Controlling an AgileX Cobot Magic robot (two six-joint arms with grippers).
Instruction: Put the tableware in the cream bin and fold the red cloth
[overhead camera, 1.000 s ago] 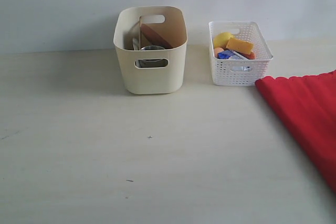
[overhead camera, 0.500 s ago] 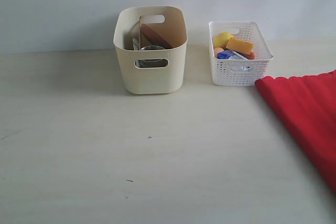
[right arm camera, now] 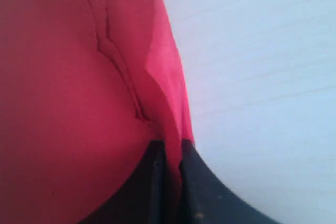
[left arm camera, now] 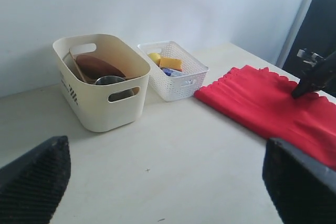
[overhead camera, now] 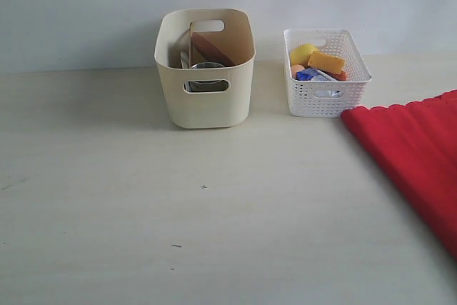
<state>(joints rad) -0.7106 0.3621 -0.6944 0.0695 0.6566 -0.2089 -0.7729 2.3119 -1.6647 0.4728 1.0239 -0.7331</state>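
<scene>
The red cloth (overhead camera: 414, 151) lies on the table at the right, its scalloped edge near the white basket. My right gripper (right arm camera: 172, 148) is shut on a pinched fold at the cloth's (right arm camera: 68, 103) edge. In the left wrist view the right gripper (left arm camera: 307, 82) sits on the cloth's (left arm camera: 257, 103) far side. The cream bin (overhead camera: 205, 101) stands at the back and holds a brown plate (overhead camera: 211, 48) on edge and a steel cup (overhead camera: 207, 69). My left gripper (left arm camera: 168, 182) hovers open over bare table in front of the bin (left arm camera: 100, 111). Neither gripper shows in the exterior view.
A white lattice basket (overhead camera: 327, 96) with yellow, orange and blue food items stands right of the cream bin, close to the cloth's corner. A pale wall runs behind both containers. The pale tabletop (overhead camera: 200, 212) stretches in front of them.
The right gripper has closed on the cloth's edge. In the exterior view the cloth's near corner has shifted a little left and its far edge has risen.
</scene>
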